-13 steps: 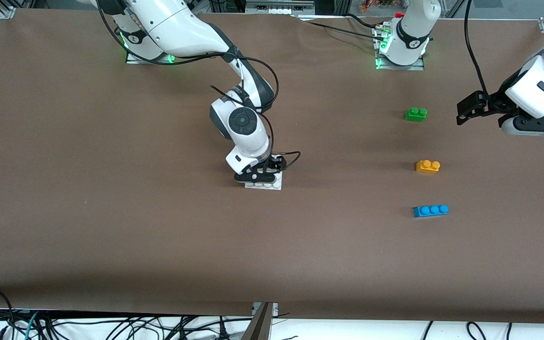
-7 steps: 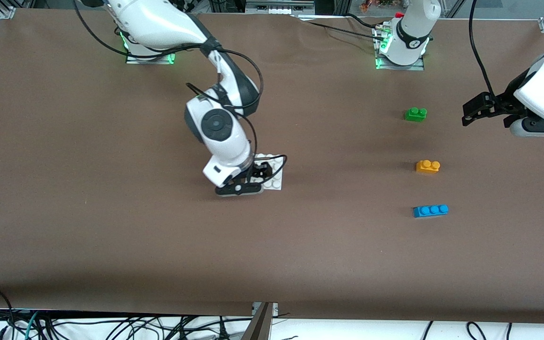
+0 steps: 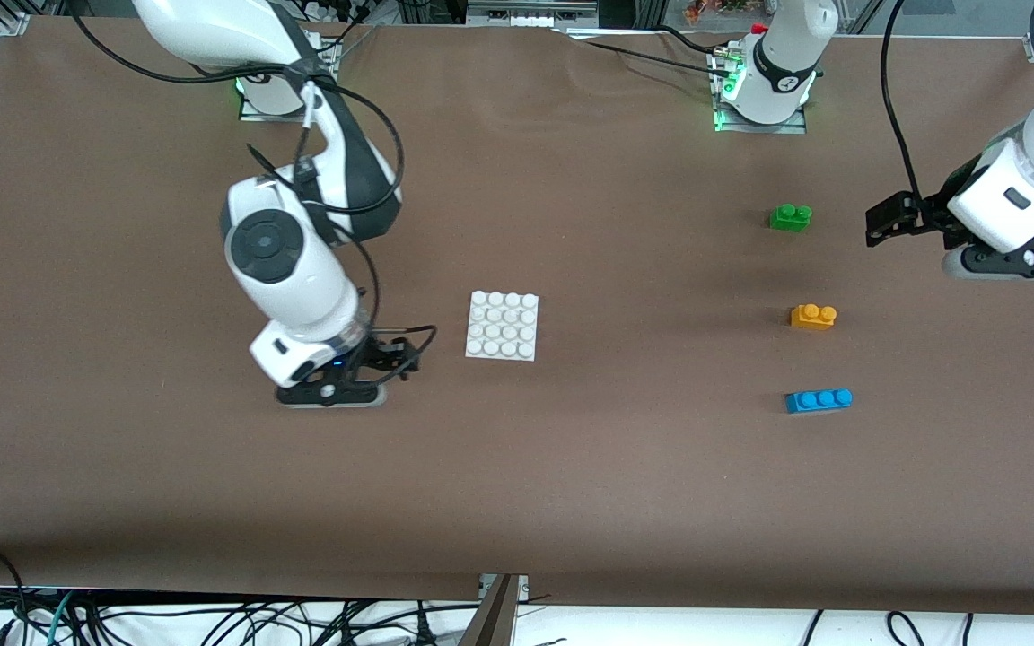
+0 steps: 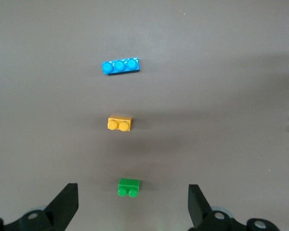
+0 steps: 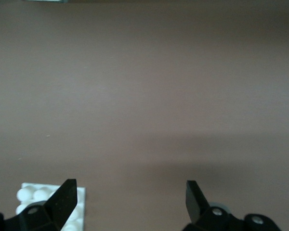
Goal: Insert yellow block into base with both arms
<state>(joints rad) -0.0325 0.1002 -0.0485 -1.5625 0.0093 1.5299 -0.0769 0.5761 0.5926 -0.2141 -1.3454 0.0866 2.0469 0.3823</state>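
The yellow block (image 3: 813, 316) lies on the brown table toward the left arm's end, between a green brick and a blue brick; the left wrist view shows it too (image 4: 120, 124). The white studded base (image 3: 503, 327) lies flat near the table's middle with nothing on it. My right gripper (image 3: 398, 357) hangs high beside the base, toward the right arm's end, open and empty (image 5: 131, 199). A corner of the base (image 5: 26, 195) shows by one finger. My left gripper (image 3: 880, 222) is open and empty (image 4: 132, 204), over the table past the green brick.
The green brick (image 3: 790, 217) is farther from the front camera than the yellow block, the blue three-stud brick (image 3: 819, 400) nearer. Both show in the left wrist view: green (image 4: 128, 187), blue (image 4: 120, 66). The arm bases (image 3: 759, 90) stand along the table's back edge.
My right gripper has come off the base and swung toward the right arm's end, uncovering the whole plate. The left gripper has shifted only slightly.
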